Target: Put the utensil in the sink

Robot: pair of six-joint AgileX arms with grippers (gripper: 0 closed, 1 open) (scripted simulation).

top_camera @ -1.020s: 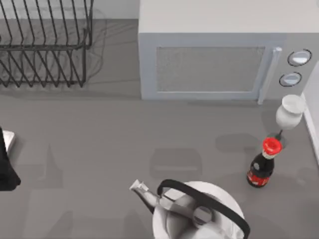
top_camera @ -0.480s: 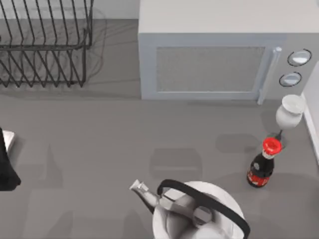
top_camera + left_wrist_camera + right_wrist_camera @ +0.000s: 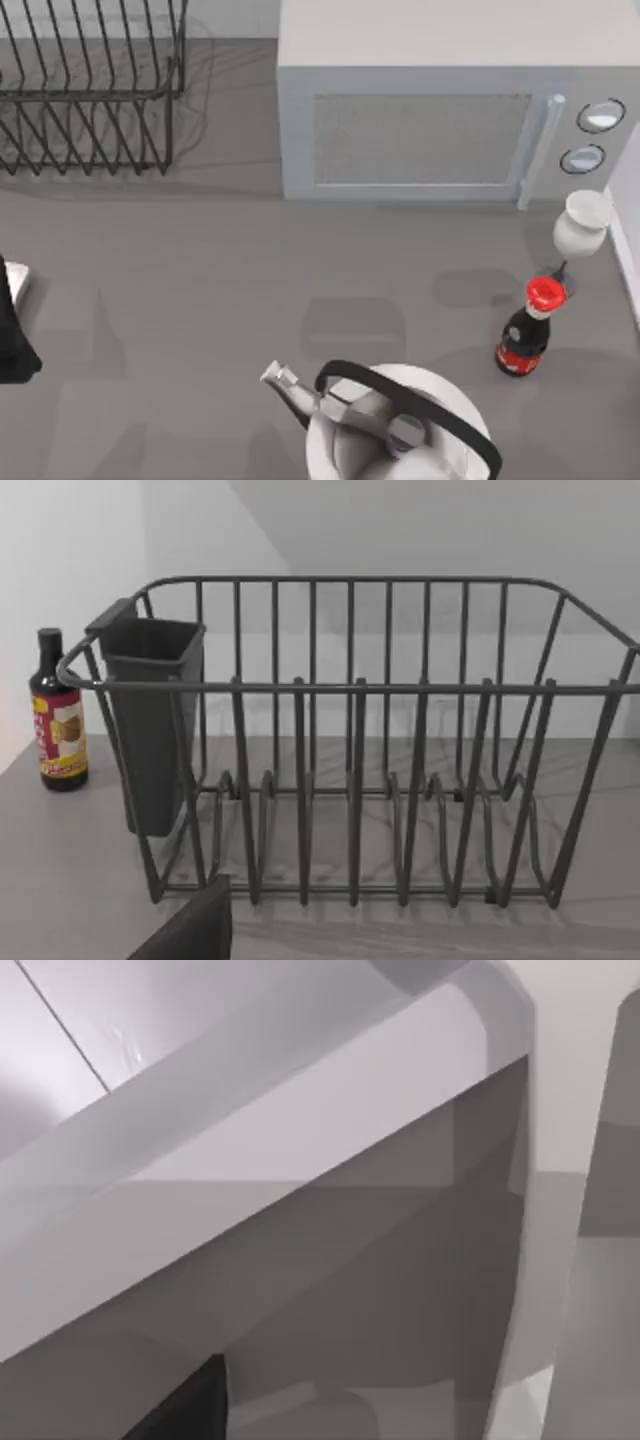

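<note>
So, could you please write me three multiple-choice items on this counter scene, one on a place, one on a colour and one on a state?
1. Where does the wire dish rack stand in the top view?
A. the far left
B. the near right
C. on top of the microwave

2. What colour is the cap of the dark bottle near the right edge?
A. green
B. red
C. yellow

3. How is the microwave door?
A. wide open
B. removed
C. closed

Answers:
1. A: the rack sits in the upper left corner of the top view, left of the microwave.
2. B: the cap on top of the bottle is bright red.
3. C: the door panel lies flush with the front, its handle beside the two dials.
</note>
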